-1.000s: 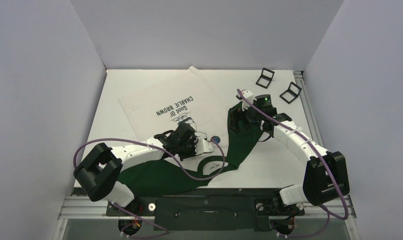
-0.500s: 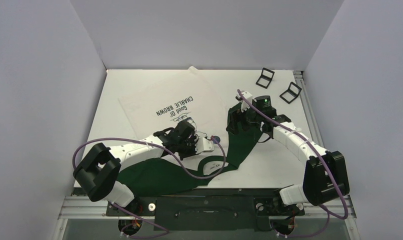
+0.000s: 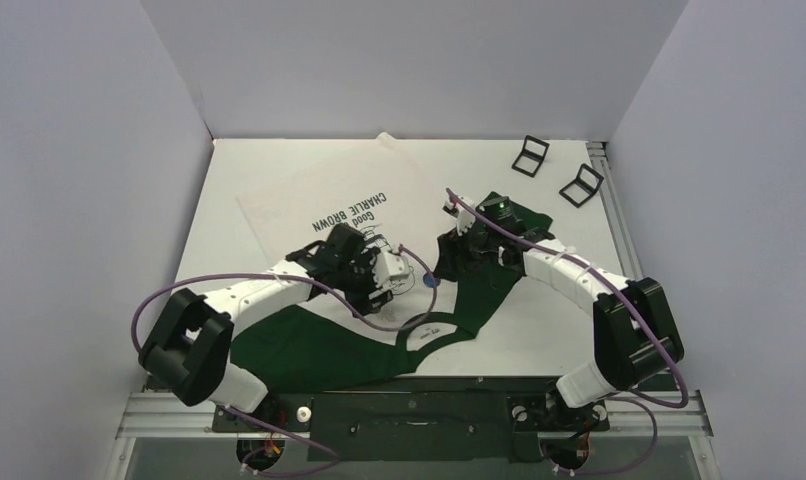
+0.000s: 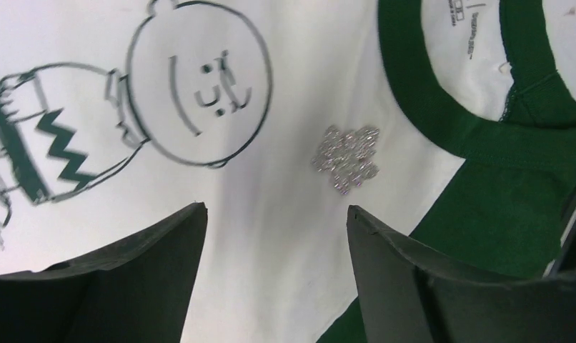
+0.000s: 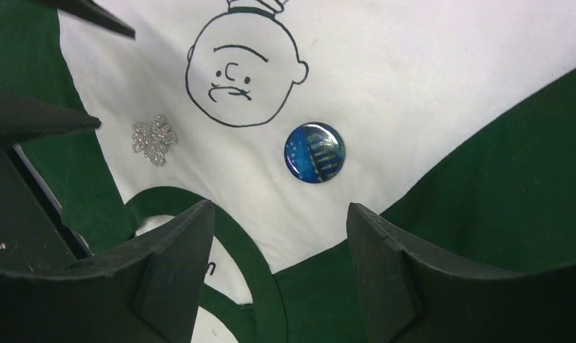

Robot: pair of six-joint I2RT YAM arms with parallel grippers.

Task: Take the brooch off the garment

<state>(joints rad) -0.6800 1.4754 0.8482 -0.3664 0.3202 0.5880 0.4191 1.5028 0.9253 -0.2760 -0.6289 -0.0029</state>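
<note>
Where one garment (image 3: 309,200) carries one silver brooch (image 4: 346,158) and one blue badge (image 5: 314,152), left gripper (image 4: 274,211) and right gripper (image 5: 279,207) are held above, jaws parted, empty.

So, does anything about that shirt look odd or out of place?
Yes. The white T-shirt with dark green sleeves lies flat and mostly smooth, and two things are pinned to it: a sparkly silver flower-shaped brooch and a round blue button badge.
</note>
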